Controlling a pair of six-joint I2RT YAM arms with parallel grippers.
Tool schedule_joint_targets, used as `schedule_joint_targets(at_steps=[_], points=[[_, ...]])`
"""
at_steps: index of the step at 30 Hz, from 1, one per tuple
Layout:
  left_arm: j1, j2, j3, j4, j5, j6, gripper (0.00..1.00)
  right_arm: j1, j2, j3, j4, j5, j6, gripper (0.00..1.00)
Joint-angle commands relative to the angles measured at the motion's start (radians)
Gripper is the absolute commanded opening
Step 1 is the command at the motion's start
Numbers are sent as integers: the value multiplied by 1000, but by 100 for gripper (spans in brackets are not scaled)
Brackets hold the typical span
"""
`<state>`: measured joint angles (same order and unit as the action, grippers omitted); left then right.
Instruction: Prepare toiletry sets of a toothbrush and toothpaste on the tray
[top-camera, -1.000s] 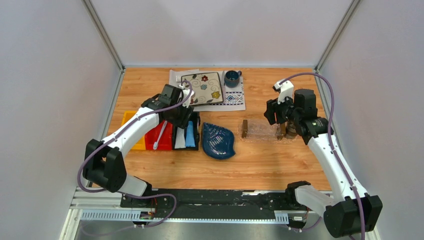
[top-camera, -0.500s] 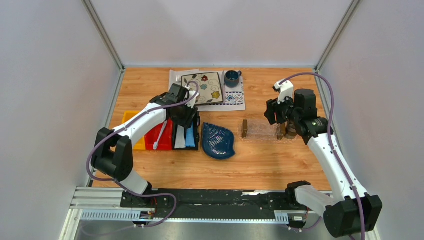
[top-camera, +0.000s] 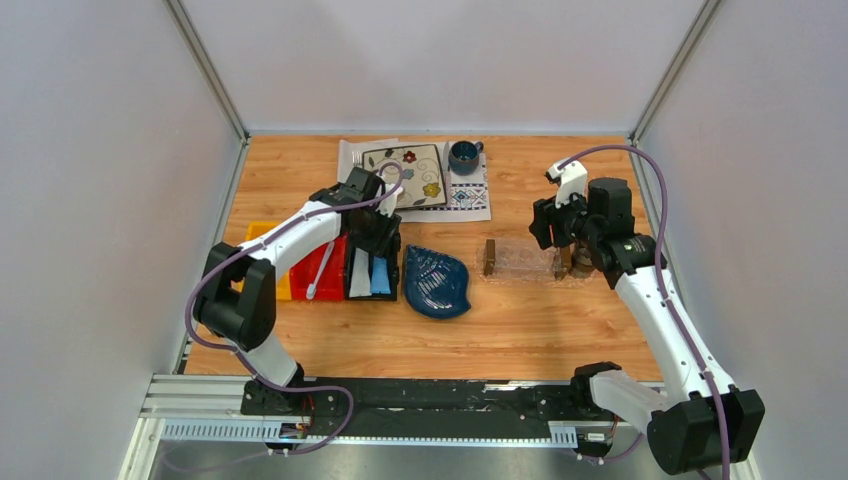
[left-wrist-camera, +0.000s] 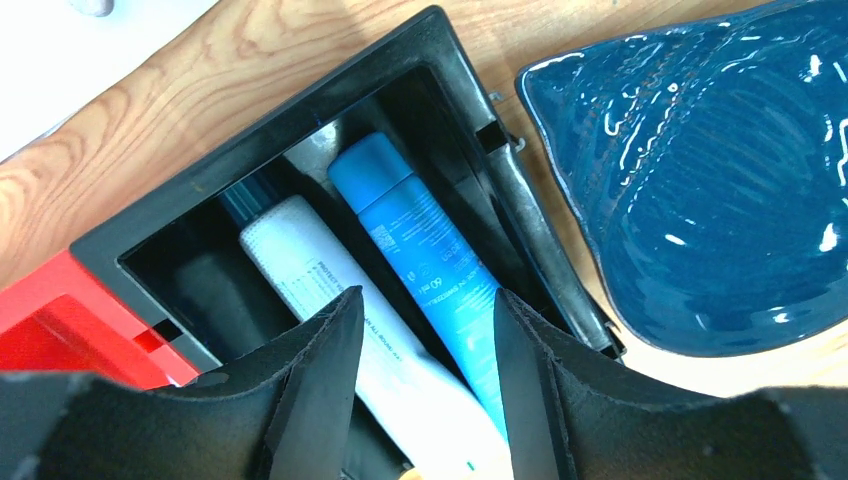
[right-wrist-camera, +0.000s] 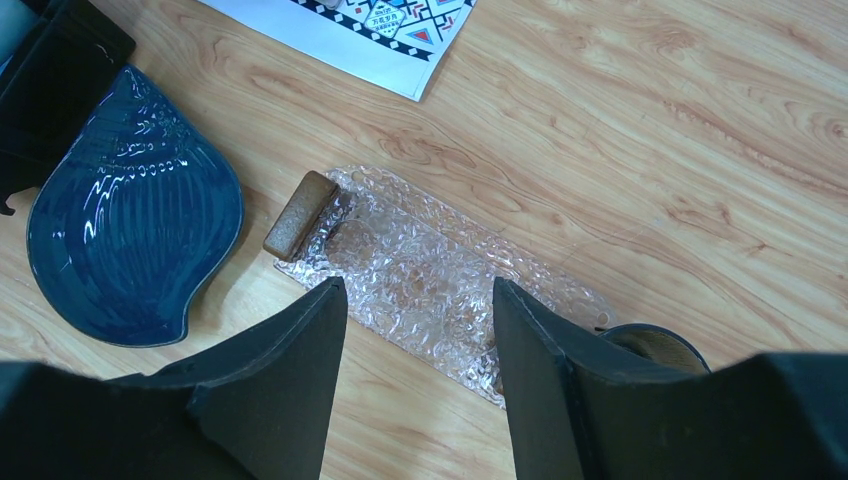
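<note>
At the left, the toothbrush lay in the red bin; the left hand had shifted right over the black bin, spread above the toothpaste tubes. The right hand stayed spread above the tray.

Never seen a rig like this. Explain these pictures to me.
Two robot arms are bolted at the near edge of a table. One picture looks down from above and behind them; the other two come from a camera on each wrist. The left hand, open and holding nothing, hovers over a black bin holding a blue toothpaste tube and a white toothpaste tube. The right hand, also open and empty, hangs over the clear tray. A toothbrush lies in the red bin; a dark blue dish sits between black bin and tray.
</note>
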<state>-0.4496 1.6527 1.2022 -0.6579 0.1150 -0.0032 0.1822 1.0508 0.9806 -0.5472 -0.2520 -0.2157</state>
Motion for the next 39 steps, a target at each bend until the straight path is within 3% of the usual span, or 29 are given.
schedule_joint_targets(at_steps=[1, 39], points=[[-12, 16, 45, -12, 31, -41, 60, 3, 0, -2, 47, 14, -16, 59], [-27, 167, 68, -32, -40, -89, 59, 5, 12, 0, 47, 39, -27, 59]])
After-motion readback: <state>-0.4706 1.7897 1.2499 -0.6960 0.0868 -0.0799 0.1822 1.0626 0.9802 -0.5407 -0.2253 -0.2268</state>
